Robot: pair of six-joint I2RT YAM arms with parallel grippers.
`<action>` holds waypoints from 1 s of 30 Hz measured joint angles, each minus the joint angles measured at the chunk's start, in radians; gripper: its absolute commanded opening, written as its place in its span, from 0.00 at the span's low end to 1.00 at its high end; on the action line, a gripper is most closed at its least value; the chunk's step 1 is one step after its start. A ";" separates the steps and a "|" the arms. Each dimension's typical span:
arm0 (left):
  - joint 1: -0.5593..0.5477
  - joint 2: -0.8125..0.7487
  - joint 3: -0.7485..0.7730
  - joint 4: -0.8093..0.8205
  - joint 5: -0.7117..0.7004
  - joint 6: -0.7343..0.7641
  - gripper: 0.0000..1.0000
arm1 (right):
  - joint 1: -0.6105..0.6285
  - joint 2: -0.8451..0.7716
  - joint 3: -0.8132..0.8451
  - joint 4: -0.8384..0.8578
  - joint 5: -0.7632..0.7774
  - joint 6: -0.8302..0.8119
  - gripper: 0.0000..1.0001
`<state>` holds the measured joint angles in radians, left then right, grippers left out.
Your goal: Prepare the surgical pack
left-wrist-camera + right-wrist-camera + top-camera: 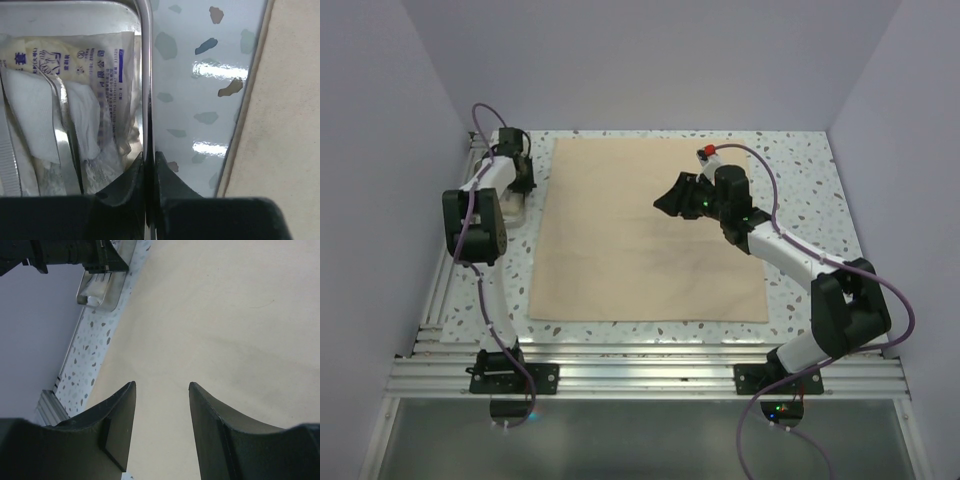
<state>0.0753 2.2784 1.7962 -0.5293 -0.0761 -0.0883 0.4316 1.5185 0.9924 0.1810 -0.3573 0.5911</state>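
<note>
While the tan cloth [645, 240] lies flat and unfolded across the speckled surface [800, 160], the right claw [161, 387] hangs over its far half, jaws apart, holding nothing | far left, off the cloth: steel tray [146, 75] of white packets [85, 115] on the surface | left claw [149, 162]: 2 fingers [125, 185] pinched shut on the tray's rim

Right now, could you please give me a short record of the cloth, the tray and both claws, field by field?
cloth wrap: spread flat on the table, nothing on it
steel tray: beside the cloth's left edge, not on it
white packets: inside the tray
left claw: shut on the tray's rim
right claw: open, empty, over the cloth
wrapping: not yet begun
</note>
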 measured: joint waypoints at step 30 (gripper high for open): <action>-0.316 -0.288 -0.216 -0.156 -0.216 -0.059 0.00 | 0.000 0.001 0.000 0.007 0.000 0.003 0.50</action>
<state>-0.2409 1.9903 1.5799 -0.6853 -0.2916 -0.1471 0.4316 1.5196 0.9924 0.1879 -0.3573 0.5941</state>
